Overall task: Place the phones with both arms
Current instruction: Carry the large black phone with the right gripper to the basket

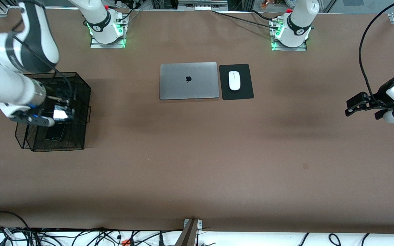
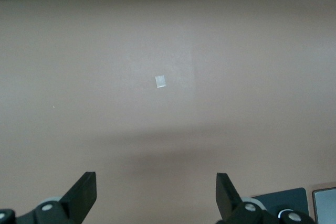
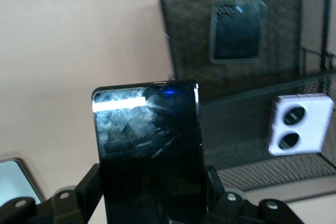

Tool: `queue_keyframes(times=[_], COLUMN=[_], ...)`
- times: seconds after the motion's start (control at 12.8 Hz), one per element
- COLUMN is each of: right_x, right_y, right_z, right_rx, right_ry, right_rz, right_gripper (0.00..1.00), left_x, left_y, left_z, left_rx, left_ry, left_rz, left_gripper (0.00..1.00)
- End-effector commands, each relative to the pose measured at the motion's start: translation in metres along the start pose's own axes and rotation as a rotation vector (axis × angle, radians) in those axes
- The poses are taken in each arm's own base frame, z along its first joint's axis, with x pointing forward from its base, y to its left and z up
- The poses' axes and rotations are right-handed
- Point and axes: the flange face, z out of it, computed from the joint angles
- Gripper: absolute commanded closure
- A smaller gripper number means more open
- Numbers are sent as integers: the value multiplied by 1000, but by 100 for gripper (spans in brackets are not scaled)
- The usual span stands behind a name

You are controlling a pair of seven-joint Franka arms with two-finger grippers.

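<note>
My right gripper (image 3: 152, 184) is shut on the longer black slab phone (image 3: 149, 150), whose glossy screen stands up between the fingers (image 3: 90, 184). In the front view this phone (image 1: 63, 114) hangs over the black mesh tray (image 1: 80, 89) at the right arm's end of the table. A small squarish black phone (image 1: 55, 132) (image 3: 237, 30) lies in the tray. The lilac phone (image 3: 300, 124), with two black camera circles, also lies in the tray; the right arm hides it in the front view. My left gripper (image 1: 354, 106) (image 2: 156, 195) waits open over bare table at the left arm's end, holding nothing.
A closed silver laptop (image 1: 188, 81) lies mid-table toward the bases. Beside it a white mouse (image 1: 234, 80) rests on a black pad (image 1: 245, 90). A small pale tape patch (image 2: 161, 81) marks the brown table.
</note>
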Motion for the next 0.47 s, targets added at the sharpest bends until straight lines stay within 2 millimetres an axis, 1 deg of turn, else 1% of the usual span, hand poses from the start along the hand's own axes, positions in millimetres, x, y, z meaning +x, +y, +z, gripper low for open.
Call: queue_keyframes(times=[0.0,0.08,0.24,0.31,0.39], right_x=[-25,-30,-32,-32,-33], right_y=[50,69,96,100,101], right_z=[23,36,63,75,84], right_rx=[18,35,51,55,58], right_ry=[-28,-47,-47,-27,-25], right_rz=[-2,-10,-33,-50,-63], right_gripper=[69,69,69,69,68], left_x=[-4,-3,-4,-3,-3], left_y=[2,2,3,4,4], left_z=[-11,-16,-17,-17,-18], left_rx=[-14,-14,-15,-13,-13], left_ry=[-4,1,-5,-5,-2], left_rz=[2,3,5,8,8], left_gripper=[0,0,0,0,0])
